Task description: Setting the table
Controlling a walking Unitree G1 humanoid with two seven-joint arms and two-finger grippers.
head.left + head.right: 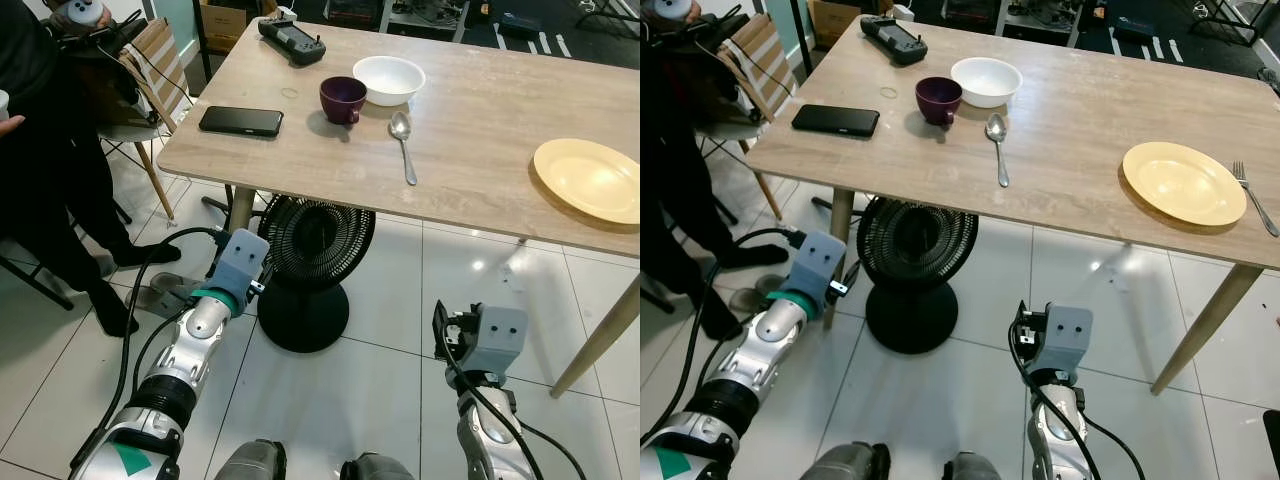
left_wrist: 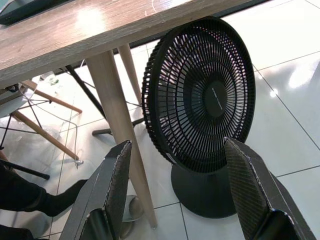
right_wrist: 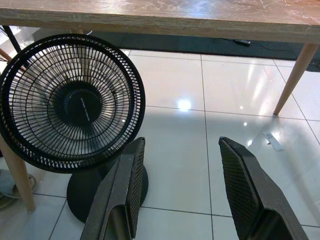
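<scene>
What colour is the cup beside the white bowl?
Dark purple: the cup shows best in the left eye view.

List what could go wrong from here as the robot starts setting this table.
1. Both grippers, left and right, hang open below the table edge; raising them while reaching forward may strike its underside.
2. The fan and a cable lie on the floor near the left arm, so stepping closer risks a snag.
3. The mug sits very close to the bowl; grabbing one may nudge the other.
</scene>
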